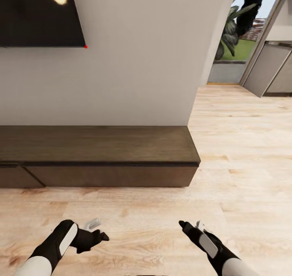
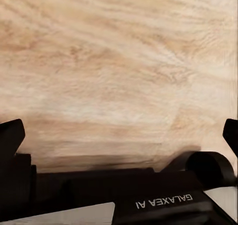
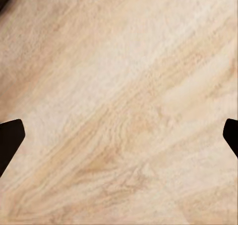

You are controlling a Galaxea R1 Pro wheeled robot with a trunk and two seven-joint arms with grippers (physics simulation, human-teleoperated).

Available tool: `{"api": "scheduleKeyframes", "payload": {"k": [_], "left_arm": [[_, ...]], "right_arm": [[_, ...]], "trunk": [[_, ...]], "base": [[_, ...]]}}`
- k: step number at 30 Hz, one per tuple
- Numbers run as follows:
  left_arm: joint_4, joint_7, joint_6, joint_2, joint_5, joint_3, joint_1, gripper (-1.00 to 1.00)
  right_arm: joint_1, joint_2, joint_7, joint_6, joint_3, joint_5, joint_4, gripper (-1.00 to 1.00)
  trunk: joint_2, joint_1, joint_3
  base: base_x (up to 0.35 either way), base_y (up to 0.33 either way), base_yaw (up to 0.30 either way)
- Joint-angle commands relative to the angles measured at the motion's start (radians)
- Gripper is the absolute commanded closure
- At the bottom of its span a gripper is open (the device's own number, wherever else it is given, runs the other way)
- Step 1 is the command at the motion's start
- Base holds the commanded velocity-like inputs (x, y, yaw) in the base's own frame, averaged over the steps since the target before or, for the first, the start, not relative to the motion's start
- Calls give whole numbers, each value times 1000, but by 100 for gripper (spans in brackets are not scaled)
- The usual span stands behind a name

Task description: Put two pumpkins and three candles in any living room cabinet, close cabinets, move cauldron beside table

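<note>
Head view, left to right. A dark TV [image 1: 38,14] hangs on the pale wall [image 1: 138,65] at upper left, with a small red dot at its lower right corner. Below it the cabinet [image 1: 101,154], long, low and dark brown, stands against the wall on the plank floor [image 1: 243,146]. Its right-hand drawer front sits flush. At the far left a second front meets it at an angled seam; whether that one is fully shut cannot be told.

The left gripper [image 1: 97,231] hangs low over the floor in front of the cabinet, well apart from it. In the left wrist view its fingertips [image 2: 11,135] stand at opposite edges with bare floor between: jaws wide, holding nothing.

The right gripper [image 1: 184,226] hangs likewise over the floor, near the cabinet's right end but apart from it. In the right wrist view its fingertips [image 3: 10,135] also sit at opposite edges: jaws wide, empty.

Right of the wall, the floor runs back to a glazed opening [image 1: 243,28] showing plants and grass. Grey panels [image 1: 269,69] stand at the far right.
</note>
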Motion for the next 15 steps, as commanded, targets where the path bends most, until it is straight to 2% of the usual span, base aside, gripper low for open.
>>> {"api": "scheduleKeyframes", "payload": {"k": [1,3,5,7,11,15], "left_arm": [[0,-20,22,14,3,20,-1,-100],[-1,-59,53,32,3,54,-1,-100],[-1,-130,89,58,3,104,-2,-100],[-1,-203,112,92,2,140,-2,-100],[-1,-297,127,144,2,164,-2,-100],[-1,-343,135,168,3,169,-2,-100]], "right_arm": [[0,0,23,-1,-23,-5,-2,-100],[0,0,42,-2,-57,-10,-4,-100],[0,3,55,-3,-102,-13,-7,-100],[0,11,61,-5,-131,-14,-13,-100],[0,17,63,-43,-153,-18,-36,-100],[0,21,63,-100,-161,-22,-42,-100]], "trunk": [[-7,4,-3],[-21,12,-10],[-35,19,-16],[-49,27,-22],[-77,42,-35],[-105,58,-47]], "base": [[0,0,0],[0,0,0],[0,0,0],[0,0,0],[0,0,0],[0,0,0]]}}
